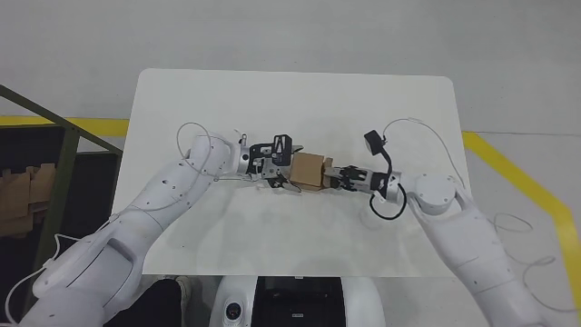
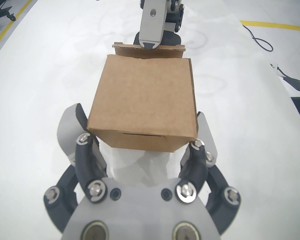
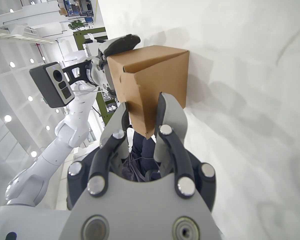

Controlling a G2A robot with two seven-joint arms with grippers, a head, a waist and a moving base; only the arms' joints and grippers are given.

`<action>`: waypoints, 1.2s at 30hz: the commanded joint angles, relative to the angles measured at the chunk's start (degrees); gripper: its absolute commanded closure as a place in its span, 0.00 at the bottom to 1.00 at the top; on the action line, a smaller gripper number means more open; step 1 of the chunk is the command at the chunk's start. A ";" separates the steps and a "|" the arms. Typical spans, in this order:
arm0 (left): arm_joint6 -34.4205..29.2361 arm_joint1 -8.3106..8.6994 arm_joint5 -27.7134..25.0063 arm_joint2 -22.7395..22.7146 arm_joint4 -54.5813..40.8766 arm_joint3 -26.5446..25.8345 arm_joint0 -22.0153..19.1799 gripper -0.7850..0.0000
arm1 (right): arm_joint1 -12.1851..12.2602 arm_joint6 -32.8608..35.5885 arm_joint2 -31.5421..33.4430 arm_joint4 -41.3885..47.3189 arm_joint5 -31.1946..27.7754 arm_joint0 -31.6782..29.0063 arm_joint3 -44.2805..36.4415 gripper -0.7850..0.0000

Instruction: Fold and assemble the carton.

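The carton sits in the middle of the white table, between the two arms, and looks to be resting on the tabletop or only just above it. It is already squared up into a small brown box.

The left gripper has one finger on each side wall at the near end of the box, clasping it across its width. That hold looks meant to do two jobs: keep the box from sliding, and keep the walls square while the other end is worked on. The end facing this gripper looks closed, with a thin slot across it where a tab would go.

At the far end, a flap stands out past the body of the box and is not yet tucked in. The right gripper is clenched on this flap, one finger on each face near its free edge. Holding a flap there gives the best leverage for bending it along its crease, which is probably why the gripper comes in end-on rather than from above.

The two grippers face each other along the length of the box, so a push from the right is taken by the left rather than by the table. The step in hand is closing this last end, and the task looks well along. The next move calls for swinging the flap inward without crushing the thin cardboard. The risk is the box skewing if the left hold slips.
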 commanded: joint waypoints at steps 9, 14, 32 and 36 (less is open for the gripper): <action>0.52 0.11 0.32 -0.15 0.28 0.14 0.15 0.09 | -0.17 -0.64 -0.49 -0.40 -0.24 0.42 0.59 0.78; 0.59 0.16 0.30 -0.22 0.36 0.07 0.22 0.09 | -0.31 -1.09 -0.89 -0.63 -0.13 0.71 0.75 0.80; 0.57 0.39 0.23 -0.54 0.50 -0.48 0.60 0.07 | -0.49 -2.04 -1.18 -1.16 0.28 0.97 0.55 0.82; 0.63 0.45 0.22 -0.60 0.58 -0.59 0.67 0.07 | -0.62 -2.46 -1.66 -1.77 0.80 1.30 0.10 0.83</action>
